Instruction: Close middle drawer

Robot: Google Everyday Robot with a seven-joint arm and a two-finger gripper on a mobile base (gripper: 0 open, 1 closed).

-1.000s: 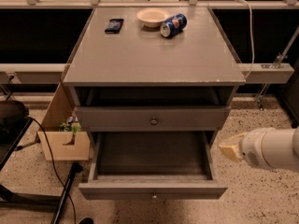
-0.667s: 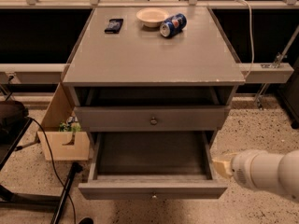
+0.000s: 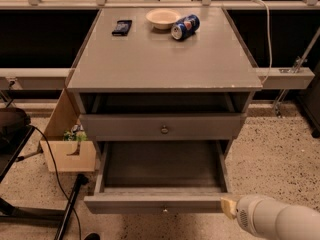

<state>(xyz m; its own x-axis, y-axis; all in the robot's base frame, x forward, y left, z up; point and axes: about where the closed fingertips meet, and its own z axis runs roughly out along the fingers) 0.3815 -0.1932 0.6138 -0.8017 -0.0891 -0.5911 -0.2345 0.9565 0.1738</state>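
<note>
Speckled floor [image 3: 280,154], grey cabinet [image 3: 162,126]; middle drawer [image 3: 160,169] wide open. Gripper [image 3: 228,207] has dropped to drawer front, below tabletop's [image 3: 165,59] front-right corner; open/shut can't tell. Prob ready to push.

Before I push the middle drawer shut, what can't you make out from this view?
1. Gripper, camera view: it sits at the right end of the middle drawer front, but contact or gap cannot be told. The arm is cut off by the right and bottom edges.
2. Knob: barely shows, as the front is seen steeply from above.
3. Anything below the middle drawer: hidden by it.
4. Dark flat item: too small to identify.
</note>
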